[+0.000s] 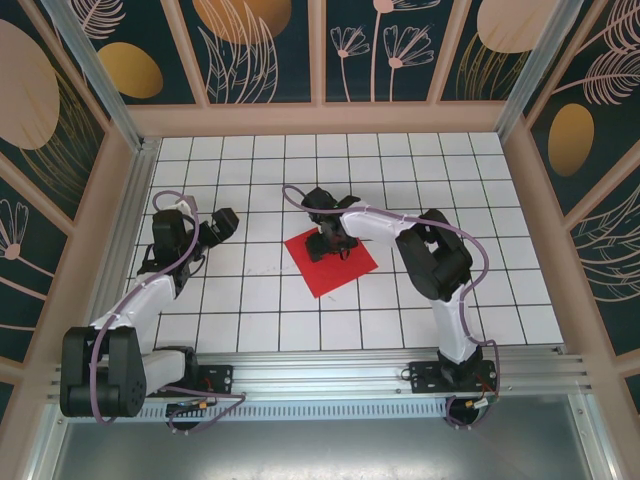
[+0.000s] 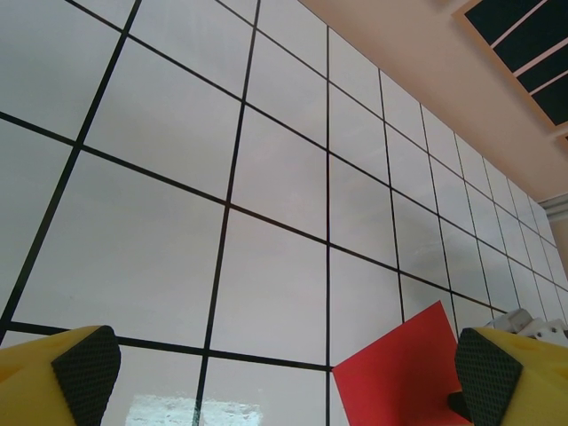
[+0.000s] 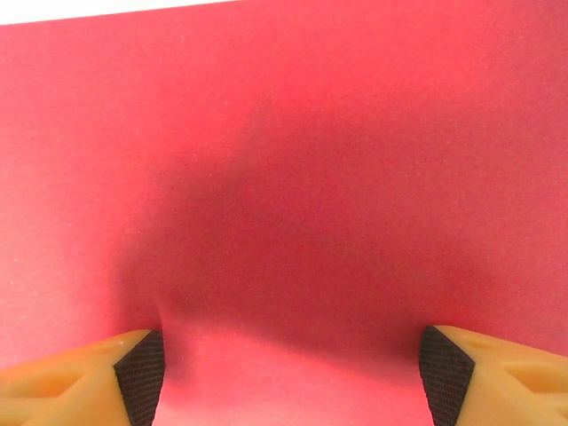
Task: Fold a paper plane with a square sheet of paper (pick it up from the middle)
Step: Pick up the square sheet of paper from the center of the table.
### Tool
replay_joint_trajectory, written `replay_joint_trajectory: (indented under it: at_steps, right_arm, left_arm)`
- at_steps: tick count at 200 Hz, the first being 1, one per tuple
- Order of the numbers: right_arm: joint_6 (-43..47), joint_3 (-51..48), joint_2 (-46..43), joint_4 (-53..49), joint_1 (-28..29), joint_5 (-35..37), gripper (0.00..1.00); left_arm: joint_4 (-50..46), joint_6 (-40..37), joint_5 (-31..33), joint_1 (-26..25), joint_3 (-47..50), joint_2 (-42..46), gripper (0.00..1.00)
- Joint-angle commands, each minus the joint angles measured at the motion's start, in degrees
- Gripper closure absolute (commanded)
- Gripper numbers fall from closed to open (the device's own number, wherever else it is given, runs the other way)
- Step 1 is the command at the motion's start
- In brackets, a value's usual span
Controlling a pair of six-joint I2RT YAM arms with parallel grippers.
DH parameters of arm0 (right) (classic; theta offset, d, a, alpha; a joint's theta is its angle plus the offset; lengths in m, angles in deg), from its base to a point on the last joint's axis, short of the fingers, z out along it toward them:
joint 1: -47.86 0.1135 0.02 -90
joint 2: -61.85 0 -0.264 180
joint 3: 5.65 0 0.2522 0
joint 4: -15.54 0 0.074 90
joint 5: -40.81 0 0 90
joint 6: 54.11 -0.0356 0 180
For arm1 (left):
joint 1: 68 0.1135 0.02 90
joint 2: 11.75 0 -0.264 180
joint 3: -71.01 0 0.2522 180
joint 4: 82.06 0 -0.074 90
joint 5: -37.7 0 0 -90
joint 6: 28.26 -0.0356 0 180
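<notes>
The square sheet of paper is bright red and lies flat, turned like a diamond, in the middle of the white grid table. My right gripper points down onto its middle. In the right wrist view the sheet fills the frame, and the right gripper is open, its pads pressed on the paper, which bulges up slightly between them. My left gripper hovers left of the sheet, open and empty. In the left wrist view the left gripper frames a corner of the sheet.
Patterned walls with pale wooden frames close in the table at the back and both sides. An aluminium rail carrying both arm bases runs along the near edge. Purple cables loop beside each arm.
</notes>
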Motion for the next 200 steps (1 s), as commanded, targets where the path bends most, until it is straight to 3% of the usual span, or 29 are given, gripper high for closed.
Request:
replay_joint_trajectory:
  at_steps: [1, 70, 141, 200]
  right_arm:
    - [-1.2, -4.49, 4.58, -4.14, -0.51, 0.62, 0.25]
    - [-2.64, -4.72, 3.29, -2.02, -0.93, -0.28, 0.35]
    - [-7.89, -8.44, -4.88, 7.38, -3.05, -9.4, 0.46]
    - [-12.92, -12.21, -9.02, 13.26, -5.6, -10.72, 0.6]
  left_arm:
    - [0.3, 0.07, 0.59, 0.19, 0.94, 1.15, 0.02]
    - [0.14, 0.09, 0.73, 0.22, 0.89, 0.97, 0.02]
    - [0.57, 1.24, -1.06, 0.18, 1.2, 0.97, 0.02]
    - [6.12, 6.32, -6.83, 0.18, 5.37, 0.76, 0.02]
